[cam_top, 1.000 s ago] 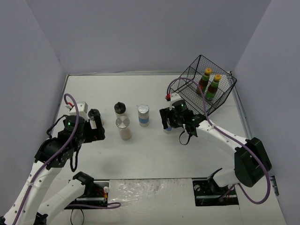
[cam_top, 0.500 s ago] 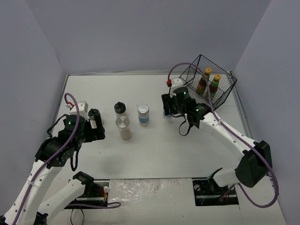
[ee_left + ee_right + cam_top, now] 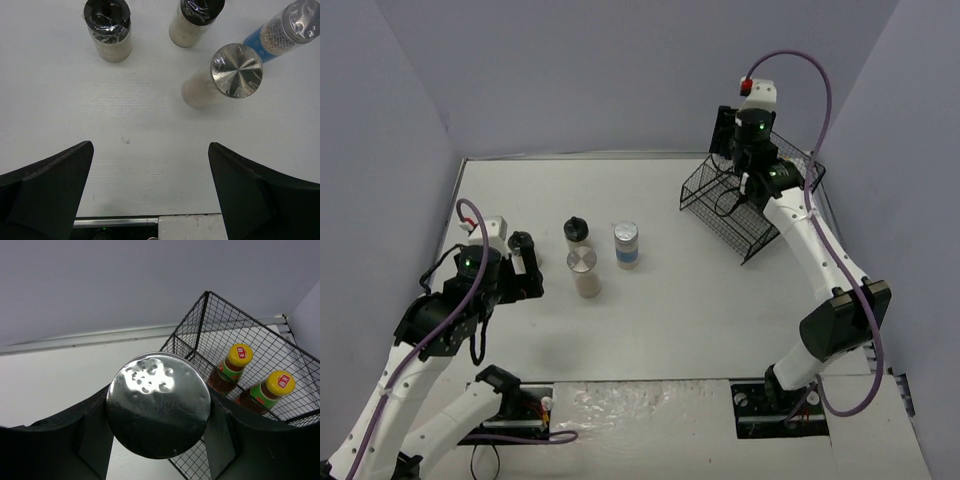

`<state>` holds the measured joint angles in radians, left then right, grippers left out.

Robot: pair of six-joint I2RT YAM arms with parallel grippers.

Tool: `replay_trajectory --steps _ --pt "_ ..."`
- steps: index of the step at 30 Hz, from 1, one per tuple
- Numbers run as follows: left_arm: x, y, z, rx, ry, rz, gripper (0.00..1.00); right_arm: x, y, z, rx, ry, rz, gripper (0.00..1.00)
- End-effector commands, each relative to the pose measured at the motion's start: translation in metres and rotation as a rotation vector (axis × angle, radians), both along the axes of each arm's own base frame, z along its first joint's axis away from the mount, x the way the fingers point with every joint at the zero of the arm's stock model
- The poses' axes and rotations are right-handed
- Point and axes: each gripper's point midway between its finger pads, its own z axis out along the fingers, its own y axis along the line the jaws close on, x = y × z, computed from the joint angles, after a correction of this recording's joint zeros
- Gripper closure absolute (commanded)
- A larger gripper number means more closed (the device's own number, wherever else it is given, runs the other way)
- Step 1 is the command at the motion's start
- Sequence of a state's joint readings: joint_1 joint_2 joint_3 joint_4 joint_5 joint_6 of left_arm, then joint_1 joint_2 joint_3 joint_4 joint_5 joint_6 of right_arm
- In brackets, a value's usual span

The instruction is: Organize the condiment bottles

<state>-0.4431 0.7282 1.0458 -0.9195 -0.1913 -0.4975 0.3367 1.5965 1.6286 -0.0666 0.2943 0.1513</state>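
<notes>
The right gripper (image 3: 157, 432) is clamped on a silver-lidded jar (image 3: 156, 407), one finger pressed against each side of it. Only the jar's shiny lid shows from the wrist. This hand hangs high above the black wire basket (image 3: 235, 308), at the basket's left edge in the overhead view. Ahead of it and to its right, inside the basket, a yellow-capped sauce bottle (image 3: 231, 367) stands upright, with a second yellow-capped bottle (image 3: 266, 390) just beside it, further right.

The left gripper (image 3: 150, 147) is spread wide and holds nothing, low over the white table (image 3: 150, 115). Ahead of its left finger stands a black-capped shaker (image 3: 107, 30) of pale powder. A second black-capped shaker (image 3: 195, 17) stands further ahead, towards the right finger. Nearest the hand, just ahead of the right finger, is a jar of pale powder with a silver lid (image 3: 227, 75). Beyond it, further right, is a blue-labelled jar (image 3: 285, 27) with a silver lid
</notes>
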Motion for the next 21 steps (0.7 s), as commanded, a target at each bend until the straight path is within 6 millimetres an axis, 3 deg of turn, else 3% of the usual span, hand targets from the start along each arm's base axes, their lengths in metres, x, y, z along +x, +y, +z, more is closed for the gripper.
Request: replay_trajectory --steps 1,8,16,21 --pt "0.001 0.005 0.02 -0.007 -0.065 0.021 0.03 0.033 -0.013 0.019 0.056 -0.114 -0.097 1.0" --pt "-0.005 0.013 0.019 0.006 -0.068 0.04 0.03 0.053 -0.043 -0.014 0.092 -0.104 -0.196 1.0" --pt "-0.004 0.014 0.017 0.009 -0.067 0.056 0.03 0.053 -0.057 -0.02 0.095 -0.109 -0.225 1.0" --pt "-0.001 0.012 0.017 0.005 -0.064 0.055 0.03 0.057 -0.063 -0.047 0.101 -0.052 -0.233 1.0"
